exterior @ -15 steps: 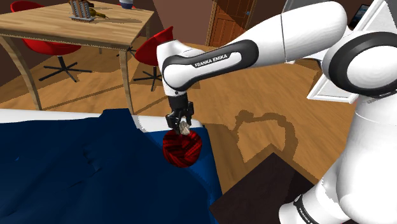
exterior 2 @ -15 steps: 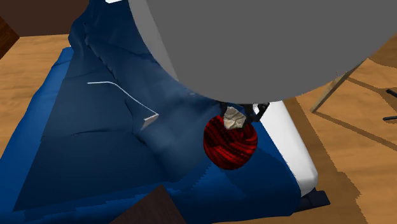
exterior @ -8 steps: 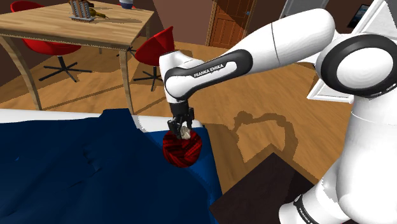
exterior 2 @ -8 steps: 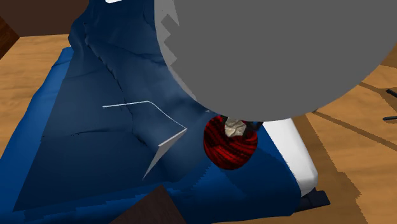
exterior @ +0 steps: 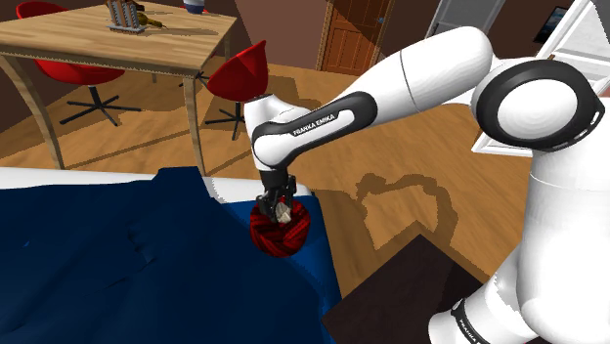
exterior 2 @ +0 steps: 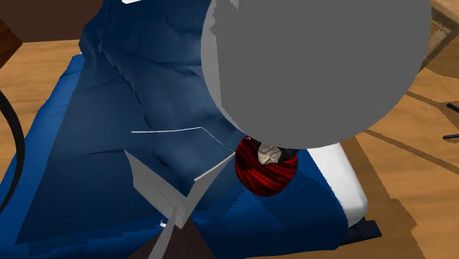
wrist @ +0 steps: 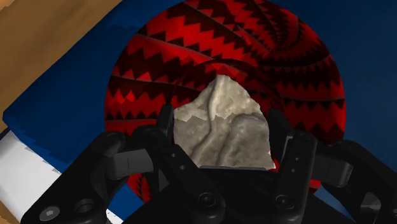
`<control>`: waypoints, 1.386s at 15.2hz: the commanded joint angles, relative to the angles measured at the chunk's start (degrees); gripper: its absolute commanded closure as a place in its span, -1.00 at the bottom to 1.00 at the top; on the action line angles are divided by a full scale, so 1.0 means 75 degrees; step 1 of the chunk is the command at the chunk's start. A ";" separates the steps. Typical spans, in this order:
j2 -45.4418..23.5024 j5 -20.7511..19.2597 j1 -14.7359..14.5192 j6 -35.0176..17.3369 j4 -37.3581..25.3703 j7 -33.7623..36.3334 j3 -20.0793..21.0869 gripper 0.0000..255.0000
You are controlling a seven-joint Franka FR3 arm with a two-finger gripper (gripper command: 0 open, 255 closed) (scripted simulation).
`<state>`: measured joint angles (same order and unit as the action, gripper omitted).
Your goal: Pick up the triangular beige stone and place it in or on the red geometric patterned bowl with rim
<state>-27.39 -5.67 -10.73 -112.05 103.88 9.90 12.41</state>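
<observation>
Robot arm lowers rock to bowl: the black tool (exterior: 280, 206) is clamped on the triangular beige stone (wrist: 222, 127), its two fingers (wrist: 165, 125) pressing the rock's opposite sides. The stone, point turned away from the tool, hangs directly over the mouth of the red bowl (wrist: 254, 57) with black zigzag bands. The bowl rests on a bed's blue cover (exterior: 117, 264), near the edge beside the wooden floor (exterior: 391, 176).

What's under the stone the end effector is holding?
The red, black-zigzag bowl lies beneath the beige stone, resting on the blue cover. The stone and the end effector hide part of the bowl's inside, so whether stone touches bowl cannot be told.
</observation>
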 commanded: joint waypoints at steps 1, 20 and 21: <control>-0.0019 -0.0007 0.0003 -0.0043 0.0020 -0.0004 -0.0005 1.00; 0.0131 0.0059 -0.0016 0.0886 -0.0764 -0.0051 0.0031 -1.00; 0.0131 0.0059 -0.0016 0.0886 -0.0765 -0.0051 0.0031 -1.00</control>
<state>-26.41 -5.24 -10.85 -105.53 98.23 9.53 12.64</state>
